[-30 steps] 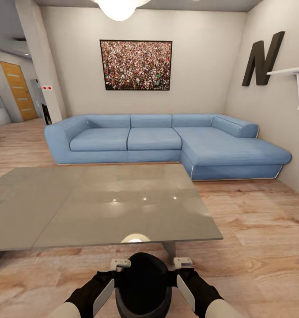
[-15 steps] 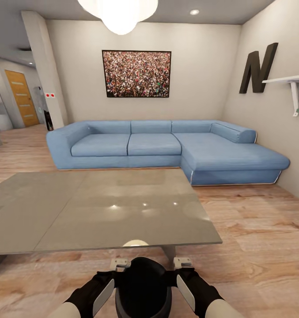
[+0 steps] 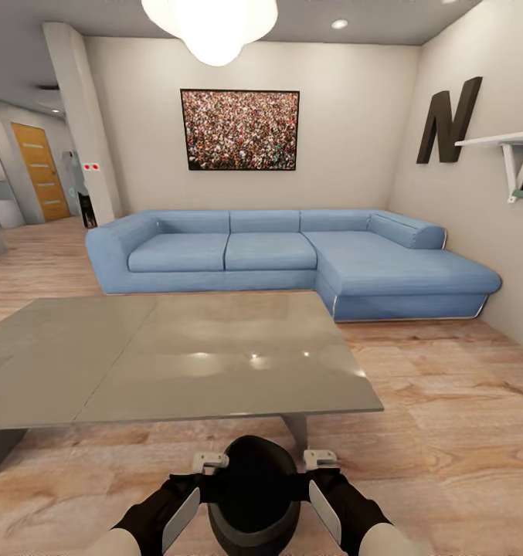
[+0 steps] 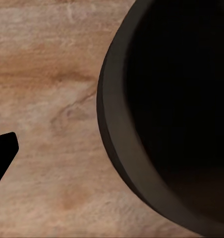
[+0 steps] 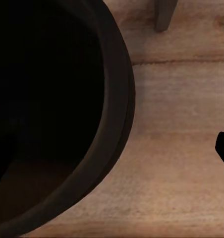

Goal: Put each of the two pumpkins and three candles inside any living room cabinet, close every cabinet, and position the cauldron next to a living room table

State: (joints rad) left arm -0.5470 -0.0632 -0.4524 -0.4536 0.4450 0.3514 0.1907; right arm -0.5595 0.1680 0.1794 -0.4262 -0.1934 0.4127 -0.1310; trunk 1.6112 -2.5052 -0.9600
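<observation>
Risk: the cauldron (image 3: 253, 494) is carried between two arms, so it could slip or tip if either side eases off before it meets the floor (image 3: 439, 432); pushing on could knock it against the table (image 3: 176, 363) edge or the leg (image 3: 297, 432)
Cauldron, look: matte black, round-bellied, wide dark mouth with a thick rim
Cauldron, place: low in front of the robot, just short of the table's near edge, above the wood planks
Left gripper (image 3: 209, 462): pressed at the cauldron's left side; finger spread I cannot tell
Right gripper (image 3: 320, 459): at the right side; likewise unclear
Sofa (image 3: 292, 259): well beyond the table
</observation>
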